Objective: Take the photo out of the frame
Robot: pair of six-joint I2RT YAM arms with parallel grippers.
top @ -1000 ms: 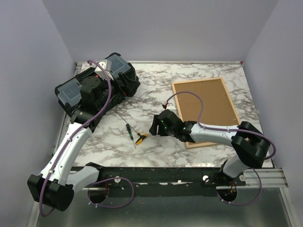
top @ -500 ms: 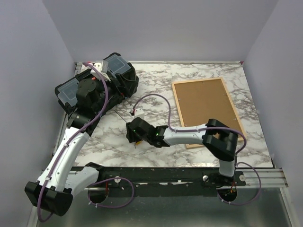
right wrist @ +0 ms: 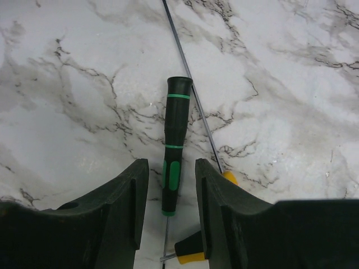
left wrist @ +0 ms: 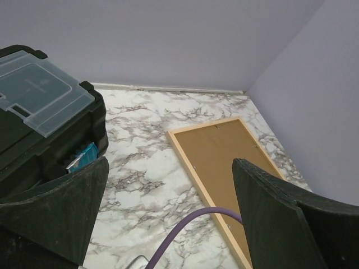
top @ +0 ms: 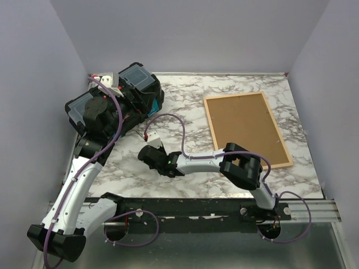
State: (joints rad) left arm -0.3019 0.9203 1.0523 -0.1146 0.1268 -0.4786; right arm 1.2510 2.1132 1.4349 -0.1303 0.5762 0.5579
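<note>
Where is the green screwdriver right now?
In the right wrist view, the green screwdriver lies on the marble table between the right gripper's fingers, beside a yellow-handled tool.

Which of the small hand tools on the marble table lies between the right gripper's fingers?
The black screwdriver with green bands: its handle enters the gap. The yellow-handled tool lies mostly hidden by one finger.

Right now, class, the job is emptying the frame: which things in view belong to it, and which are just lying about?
Belong to the job:
frame, lying back-up
green screwdriver, probably, between the right gripper's open fingers

Lying about:
yellow-handled tool
toolbox
</note>
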